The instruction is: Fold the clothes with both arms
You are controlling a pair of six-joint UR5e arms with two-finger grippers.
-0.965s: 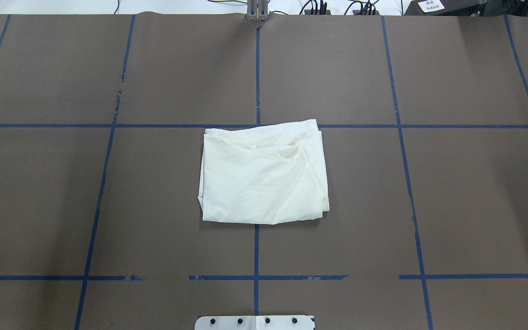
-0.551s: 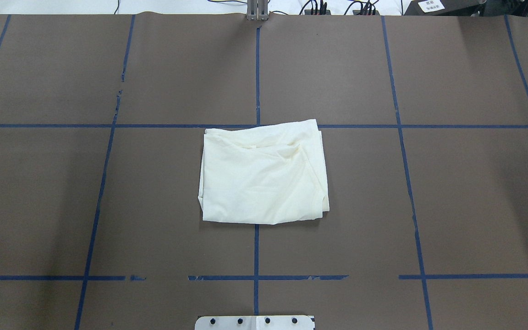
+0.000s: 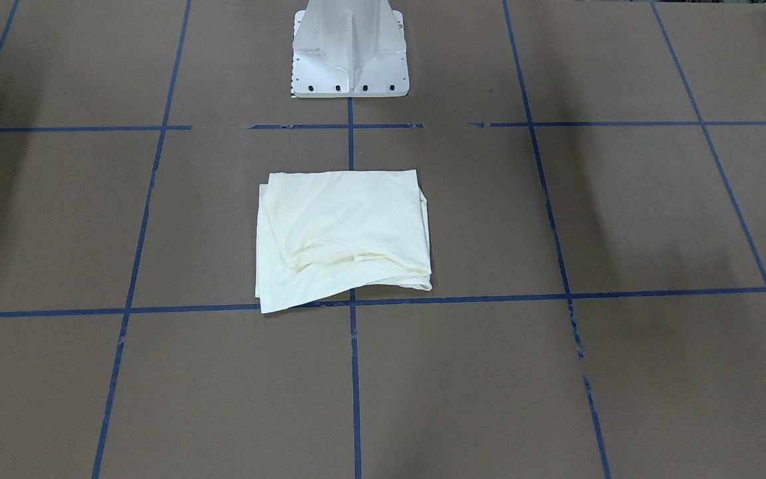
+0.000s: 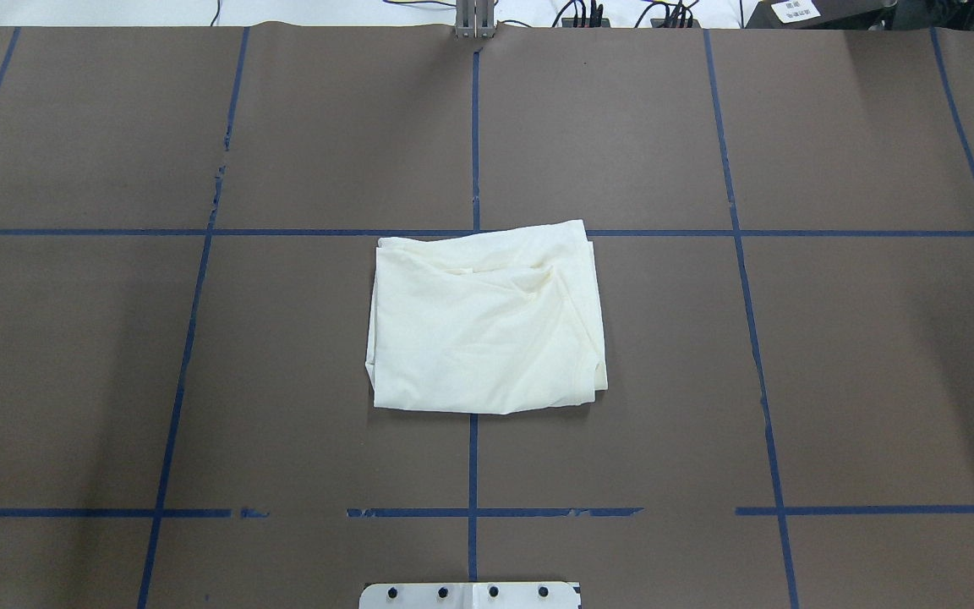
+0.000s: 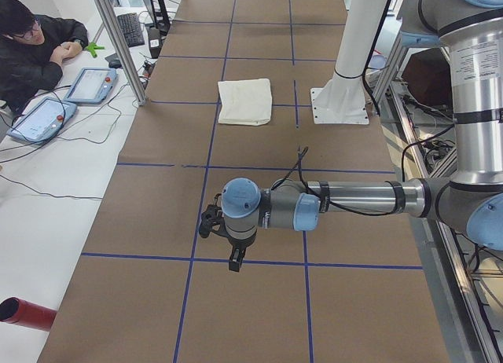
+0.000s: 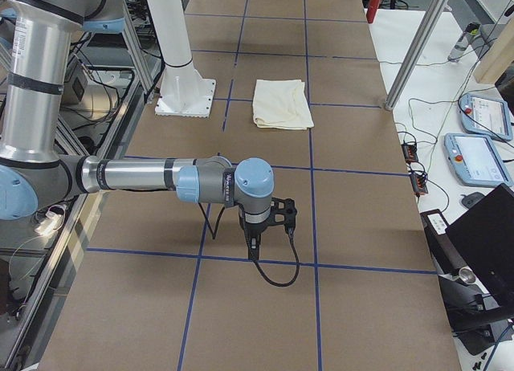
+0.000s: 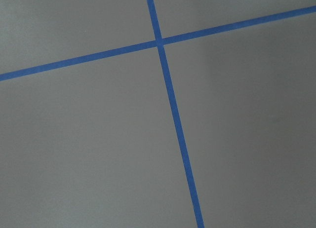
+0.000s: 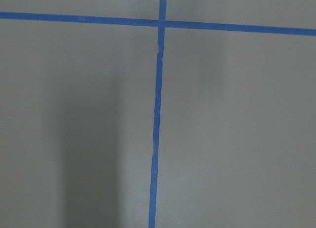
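The clothes, a cream shirt (image 4: 487,326) folded into a rough rectangle with its plain side up, lie on the middle of the brown table (image 4: 791,381), just in front of the white pedestal (image 3: 350,53). It also shows as the shirt (image 3: 343,236), (image 5: 245,101), (image 6: 281,103) in the other exterior views. Neither arm touches it. My left arm (image 5: 354,198) reaches over the table far from the shirt, its left gripper (image 5: 224,237) pointing down; I cannot tell its state. My right arm (image 6: 136,176) does the same at the other end, and the right gripper (image 6: 269,222) is equally unreadable. Both wrist views show only bare table.
Blue tape lines (image 4: 474,474) grid the brown table. A seated person (image 5: 31,49) and tablets (image 5: 90,84) are at a white side table; a red cylinder (image 5: 23,312) lies there. A laptop (image 6: 490,242) sits on the same side.
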